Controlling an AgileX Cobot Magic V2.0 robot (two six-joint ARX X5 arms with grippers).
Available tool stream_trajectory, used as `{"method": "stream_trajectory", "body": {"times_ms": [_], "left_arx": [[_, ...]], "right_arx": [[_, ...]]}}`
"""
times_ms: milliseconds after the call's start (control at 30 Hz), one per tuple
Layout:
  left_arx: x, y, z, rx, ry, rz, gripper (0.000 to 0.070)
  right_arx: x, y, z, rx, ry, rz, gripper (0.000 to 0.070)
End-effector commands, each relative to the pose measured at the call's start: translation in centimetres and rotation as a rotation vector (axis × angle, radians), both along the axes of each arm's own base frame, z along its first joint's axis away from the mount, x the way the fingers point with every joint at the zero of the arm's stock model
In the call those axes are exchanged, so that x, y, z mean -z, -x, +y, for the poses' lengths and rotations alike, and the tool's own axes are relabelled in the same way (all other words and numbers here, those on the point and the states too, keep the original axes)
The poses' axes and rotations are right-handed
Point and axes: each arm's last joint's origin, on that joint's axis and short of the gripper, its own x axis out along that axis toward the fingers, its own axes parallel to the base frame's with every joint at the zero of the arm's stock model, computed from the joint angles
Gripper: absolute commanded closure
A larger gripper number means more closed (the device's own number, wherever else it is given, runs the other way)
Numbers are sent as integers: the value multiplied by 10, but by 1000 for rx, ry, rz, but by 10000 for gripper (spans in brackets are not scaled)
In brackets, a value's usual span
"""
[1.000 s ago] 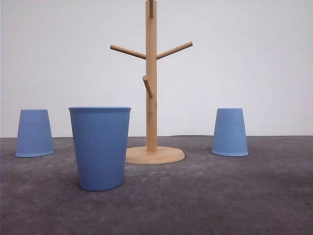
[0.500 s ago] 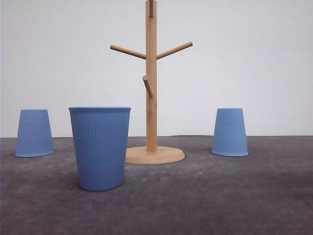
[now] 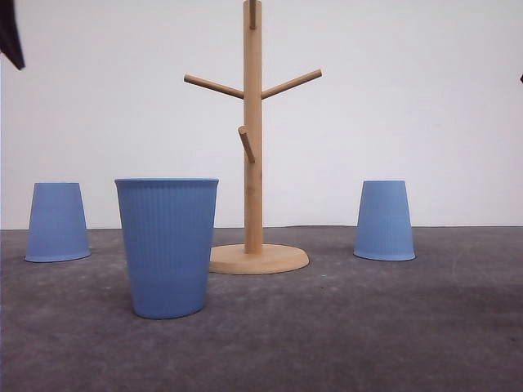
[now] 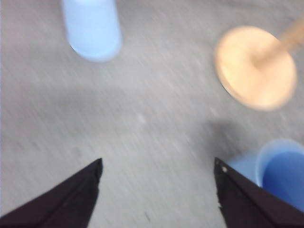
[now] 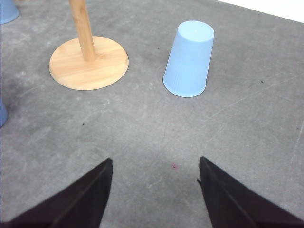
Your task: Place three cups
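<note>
Three light-blue ribbed cups stand on the grey table. One cup point(image 3: 167, 247) is upright at the near left of centre, one cup point(image 3: 57, 222) is upside down at the far left, and another cup point(image 3: 384, 220) is upside down at the right. My left gripper point(image 4: 156, 166) is open above bare table, with the upright cup point(image 4: 280, 171) beside one finger and the inverted left cup point(image 4: 92, 28) farther ahead; this view is blurred. Open too, my right gripper point(image 5: 154, 164) hangs over bare table short of the inverted right cup point(image 5: 189, 59).
The tan wooden pegged stand point(image 3: 253, 131) rises from its round base point(image 3: 259, 259) between the cups, also seen as the base point(image 5: 89, 61) in the right wrist view. A dark part of the left arm point(image 3: 10, 33) shows at the front view's top left corner.
A dark part of the left arm has entered the front view's top left corner, and a dark speck shows at the right edge. The cups and the stand have not moved.
</note>
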Motion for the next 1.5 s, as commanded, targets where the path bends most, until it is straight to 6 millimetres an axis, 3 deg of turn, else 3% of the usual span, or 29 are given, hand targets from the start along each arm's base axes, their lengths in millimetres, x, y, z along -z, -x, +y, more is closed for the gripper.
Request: {"method": "stream_trajectory", "body": {"times_ms": [0, 233, 400, 600, 1000, 1300, 1467], "left_arx": [[-5, -19, 1, 18, -33, 3, 143], [6, -86, 10, 25, -79, -17, 86], [31, -122, 15, 9, -75, -46, 12], [64, -156, 23, -22, -72, -58, 8], [116, -193, 33, -50, -70, -38, 9], [121, -198, 33, -51, -71, -53, 33], [122, -196, 33, -50, -71, -39, 212]], "right_arx": [[-5, 0, 1, 5, -16, -16, 331], [-5, 0, 1, 5, -16, -16, 331], [-5, 0, 1, 6, -15, -16, 331], [-5, -1, 1, 6, -16, -15, 331], [-5, -1, 1, 8, -19, -14, 332], [-5, -1, 1, 10, -23, -12, 332], [-5, -1, 1, 11, -25, -11, 332]]}}
